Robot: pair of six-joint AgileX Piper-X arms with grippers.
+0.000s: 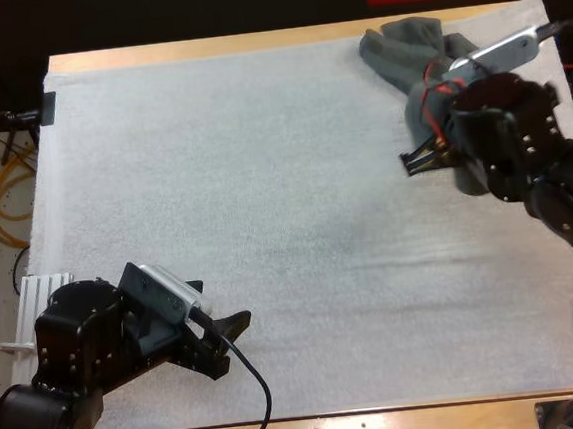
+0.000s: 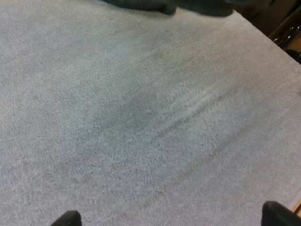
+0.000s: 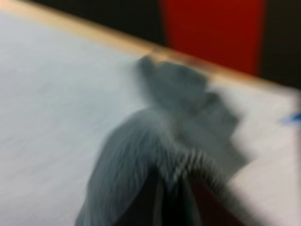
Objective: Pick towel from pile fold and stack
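Soft, even light from above on the white mat, no glare. A faint grey shadow lies ahead of the left gripper. Around the right gripper the towel smears, its edges blurred. Beyond it, darkness.

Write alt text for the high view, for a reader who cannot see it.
The right tool is shut on a crumpled dark grey-green towel at the far right corner of a white mat. The left tool sits open over the mat's near left corner, far from the towel.
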